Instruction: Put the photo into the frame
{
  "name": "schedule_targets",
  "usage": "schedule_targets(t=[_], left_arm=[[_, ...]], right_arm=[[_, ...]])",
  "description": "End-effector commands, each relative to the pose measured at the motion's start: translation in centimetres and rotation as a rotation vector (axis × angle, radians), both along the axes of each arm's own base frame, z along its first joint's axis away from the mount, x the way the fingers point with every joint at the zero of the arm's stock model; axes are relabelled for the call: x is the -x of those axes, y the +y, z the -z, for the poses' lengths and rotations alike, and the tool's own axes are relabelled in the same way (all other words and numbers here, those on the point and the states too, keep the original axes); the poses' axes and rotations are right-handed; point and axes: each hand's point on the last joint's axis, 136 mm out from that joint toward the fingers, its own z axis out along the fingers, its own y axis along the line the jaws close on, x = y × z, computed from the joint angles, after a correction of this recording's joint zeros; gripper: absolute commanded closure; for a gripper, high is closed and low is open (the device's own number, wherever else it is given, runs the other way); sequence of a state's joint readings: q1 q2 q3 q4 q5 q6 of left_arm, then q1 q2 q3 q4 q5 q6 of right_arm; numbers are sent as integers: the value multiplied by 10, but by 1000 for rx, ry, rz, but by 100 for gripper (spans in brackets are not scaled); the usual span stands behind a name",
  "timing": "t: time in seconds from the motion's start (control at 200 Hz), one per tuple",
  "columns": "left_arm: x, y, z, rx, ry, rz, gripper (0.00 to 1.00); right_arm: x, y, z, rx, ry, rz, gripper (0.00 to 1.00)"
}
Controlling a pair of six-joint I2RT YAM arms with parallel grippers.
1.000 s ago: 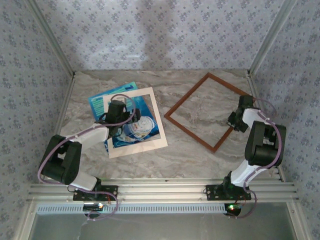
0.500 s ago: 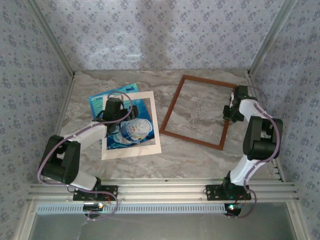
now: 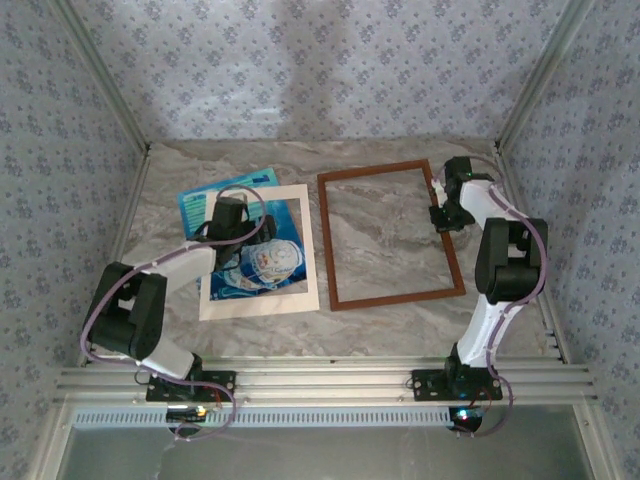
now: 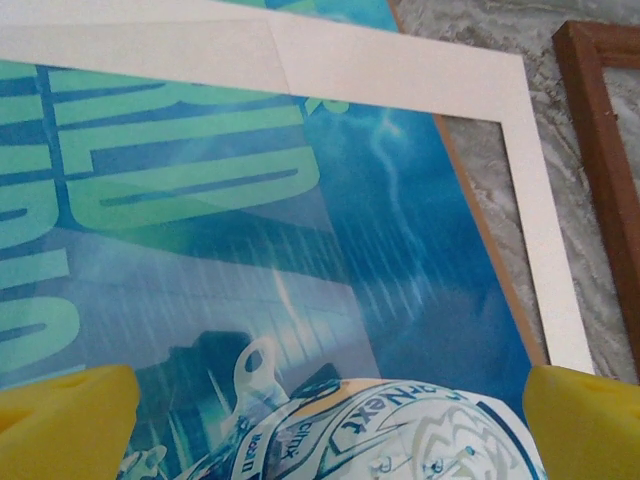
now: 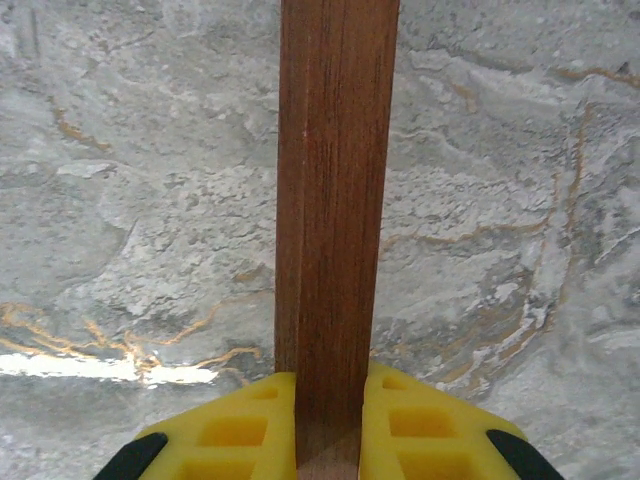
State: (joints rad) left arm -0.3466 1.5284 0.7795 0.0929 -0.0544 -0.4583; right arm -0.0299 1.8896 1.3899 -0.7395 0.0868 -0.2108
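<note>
Overall: a marble-patterned table (image 3: 380, 325) is seen from above, with two arms bolted at its near edge.
Frame: the reddish-brown wooden frame (image 3: 398, 298) is laid flat on the right half of the table, just beside the mat, with bare table seen inside it. Its right bar (image 5: 335, 200) is run straight up the right wrist view; a corner (image 4: 600, 120) is caught in the left wrist view.
Mat: a cream cardboard mat (image 3: 260, 305) with a cut-out window is laid on the left half, over the photo (image 4: 400, 65).
Photo: the blue-teal photo (image 3: 290, 225) is seen through the mat's window and is tilted against it, with its whole far end poked out past the mat's far edge. Pale lettering and a white helmet are shown (image 4: 300, 250).
Right gripper: the right gripper (image 3: 443, 215) is pinched on the frame's right bar, with a yellow pad pressed to each side (image 5: 330, 420).
Left gripper: the left gripper (image 3: 235, 230) is held over the window, with its jaws spread wide (image 4: 330, 420); contact with the photo cannot be told.
</note>
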Motion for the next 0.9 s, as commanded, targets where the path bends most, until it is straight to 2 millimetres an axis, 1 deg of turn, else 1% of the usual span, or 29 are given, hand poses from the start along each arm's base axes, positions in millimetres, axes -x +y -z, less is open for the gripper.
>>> schedule_targets(t=[0.0,0.115,0.185,0.245,0.31,0.36,0.435,0.535,0.63,0.69,0.72,0.809,0.859,0.894], left_arm=[[-3,0,-1,12,16,-7,1],[-3,0,-2,12,18,-7,1],[-3,1,-3,11,18,-9,1],[-2,1,-4,11,20,-9,1],[-1,2,-6,8,21,-11,1],[1,3,-8,5,24,-15,1],[4,6,-11,1,29,-25,2],[14,12,-12,-5,49,-34,2],[28,20,-12,-7,77,-51,1],[37,26,-13,-11,91,-62,2],[42,29,-14,-15,94,-68,1],[56,38,-16,-28,101,-86,1],[64,42,-17,-32,106,-95,1],[68,44,-16,-31,113,-99,2]], right_arm=[[3,-11,4,69,50,-28,82],[3,-15,12,79,64,3,80],[4,-18,15,87,72,26,71],[4,-18,12,78,62,49,64],[2,-13,3,48,29,75,55],[-1,-11,-7,29,-11,106,50],[-5,-5,-21,5,-67,138,45],[-7,14,-37,-60,-128,170,44],[-7,39,-48,-132,-172,180,44],[-5,60,-54,-182,-194,168,44],[-4,68,-55,-197,-200,169,44],[-1,101,-59,-270,-217,153,44],[5,125,-58,-337,-203,138,44],[3,143,-60,-397,-219,120,43]])
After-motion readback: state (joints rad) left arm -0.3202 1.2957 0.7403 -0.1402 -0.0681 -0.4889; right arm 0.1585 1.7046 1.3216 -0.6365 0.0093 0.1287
